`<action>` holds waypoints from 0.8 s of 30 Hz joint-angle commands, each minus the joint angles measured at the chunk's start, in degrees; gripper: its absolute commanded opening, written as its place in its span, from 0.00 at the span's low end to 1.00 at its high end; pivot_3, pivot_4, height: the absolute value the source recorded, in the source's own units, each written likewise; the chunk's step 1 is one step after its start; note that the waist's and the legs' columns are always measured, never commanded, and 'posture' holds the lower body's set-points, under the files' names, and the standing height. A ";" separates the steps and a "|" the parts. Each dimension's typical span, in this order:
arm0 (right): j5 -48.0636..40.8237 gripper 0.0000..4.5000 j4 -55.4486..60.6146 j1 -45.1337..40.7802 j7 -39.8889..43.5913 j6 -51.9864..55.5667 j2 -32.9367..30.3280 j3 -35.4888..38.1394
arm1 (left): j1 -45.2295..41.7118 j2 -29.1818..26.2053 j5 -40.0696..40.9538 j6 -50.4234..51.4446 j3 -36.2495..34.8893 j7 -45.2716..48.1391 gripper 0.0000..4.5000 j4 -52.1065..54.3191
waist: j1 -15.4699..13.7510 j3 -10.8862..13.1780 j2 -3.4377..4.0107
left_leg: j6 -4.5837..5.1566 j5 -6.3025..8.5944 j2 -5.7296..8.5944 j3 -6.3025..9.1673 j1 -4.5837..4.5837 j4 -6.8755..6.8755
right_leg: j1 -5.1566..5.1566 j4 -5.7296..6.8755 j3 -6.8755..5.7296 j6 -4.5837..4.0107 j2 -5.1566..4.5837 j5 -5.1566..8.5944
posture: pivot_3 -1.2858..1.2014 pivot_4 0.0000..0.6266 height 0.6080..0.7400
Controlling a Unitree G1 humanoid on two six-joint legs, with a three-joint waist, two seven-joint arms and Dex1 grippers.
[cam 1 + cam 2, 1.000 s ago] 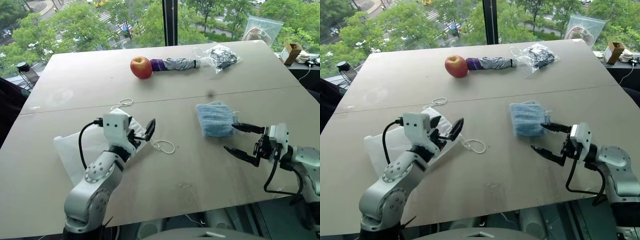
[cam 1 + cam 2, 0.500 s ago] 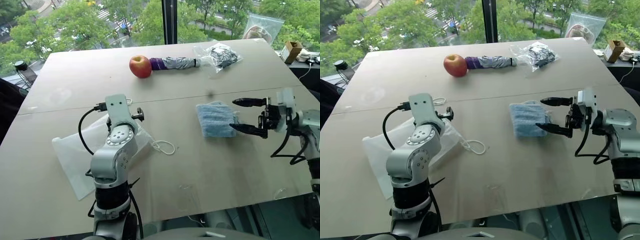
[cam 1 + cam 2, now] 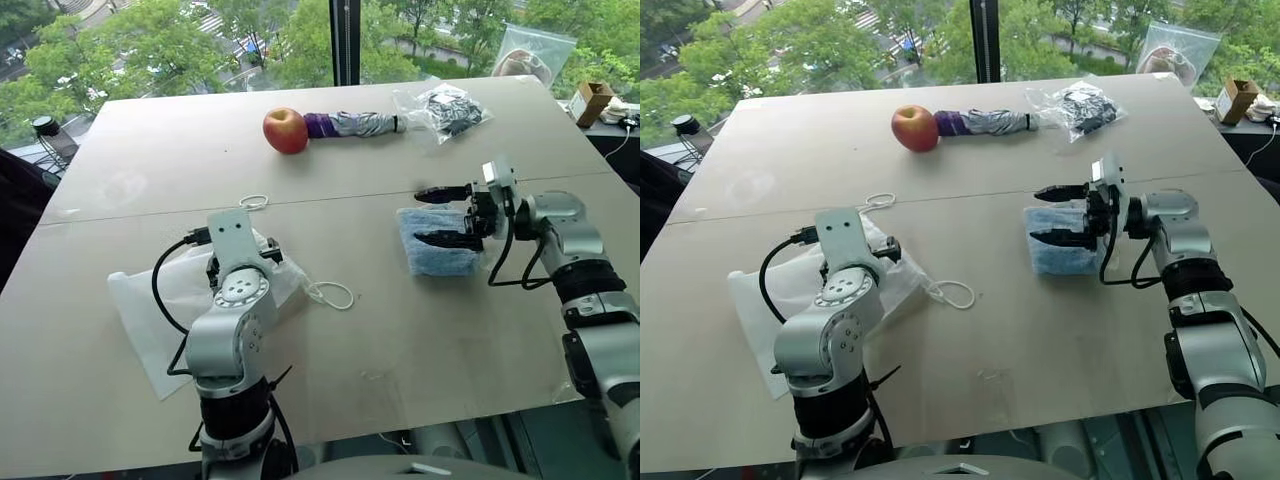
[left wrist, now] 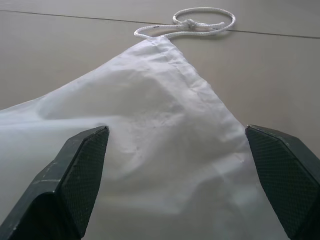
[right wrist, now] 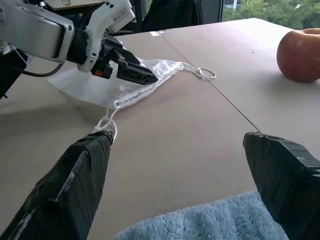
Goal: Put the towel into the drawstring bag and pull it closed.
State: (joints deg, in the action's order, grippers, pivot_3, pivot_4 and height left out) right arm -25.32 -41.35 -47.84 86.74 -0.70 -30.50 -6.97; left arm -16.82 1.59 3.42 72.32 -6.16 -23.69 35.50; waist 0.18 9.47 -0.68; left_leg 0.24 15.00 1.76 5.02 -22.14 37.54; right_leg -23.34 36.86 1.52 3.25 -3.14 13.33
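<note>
The light-blue fluffy towel [image 3: 437, 248] lies flat on the table right of centre. My right gripper [image 3: 430, 215] hovers over its far part, pointing left, jaws wide open and empty; the towel [image 5: 200, 225] shows below between its fingers. The white drawstring bag [image 3: 160, 310] lies flat at the near left, with one cord loop [image 3: 330, 295] at the near corner of its mouth and another [image 3: 252, 202] at the far corner. My left gripper [image 3: 268, 258] is tipped down over the bag's mouth end, open, its fingers [image 4: 75, 175] spread wide above the bag cloth [image 4: 150, 130].
At the far side lie a red apple [image 3: 285, 130], a purple-and-grey folded umbrella [image 3: 350, 124] and a clear plastic bag with dark contents [image 3: 450, 108]. A seam [image 3: 330, 195] crosses the table. A cardboard box [image 3: 585, 100] sits beyond the far right corner.
My right gripper has swung from the towel's near right side to above the towel, still open. My left gripper has tipped down over the bag's mouth end.
</note>
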 commanded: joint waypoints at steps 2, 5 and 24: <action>-0.80 1.00 0.50 -1.97 5.76 -2.07 0.05 0.02 | 0.85 -0.94 -2.52 3.39 2.74 0.99 1.00 3.31 | 0.23 0.00 0.00 | 0.00 0.00 0.00 0.00 0.00 0.00 | -0.01 0.03 0.00 0.00 0.01 0.00 | 0.52 0.24 1.00; -0.89 1.00 0.88 -1.40 5.76 -2.21 0.25 0.07 | 0.49 -2.16 -3.34 3.00 4.14 2.53 1.00 2.68 | 0.44 0.00 0.00 | 0.00 0.00 -0.01 0.01 0.02 0.00 | -0.02 0.09 0.00 0.00 0.02 0.00 | 0.52 0.24 1.00; -0.61 1.00 5.72 3.08 4.51 -1.26 0.44 2.49 | -0.74 -2.35 -9.18 14.23 4.13 5.70 0.31 0.71 | 0.91 -0.01 0.01 | -0.02 -0.01 -0.03 -0.07 0.15 -0.02 | -0.02 0.25 0.11 0.00 0.06 0.00 | 0.52 0.24 1.00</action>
State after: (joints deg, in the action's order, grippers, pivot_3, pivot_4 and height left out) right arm -25.30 -37.52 -44.59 86.96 -1.46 -30.00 -6.12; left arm -18.32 -0.38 -3.84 85.21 -0.55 -17.69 35.63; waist 1.08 9.46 -0.67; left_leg 0.22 14.98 1.73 4.94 -21.97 37.52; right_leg -23.36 37.14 1.64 3.25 -3.07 13.32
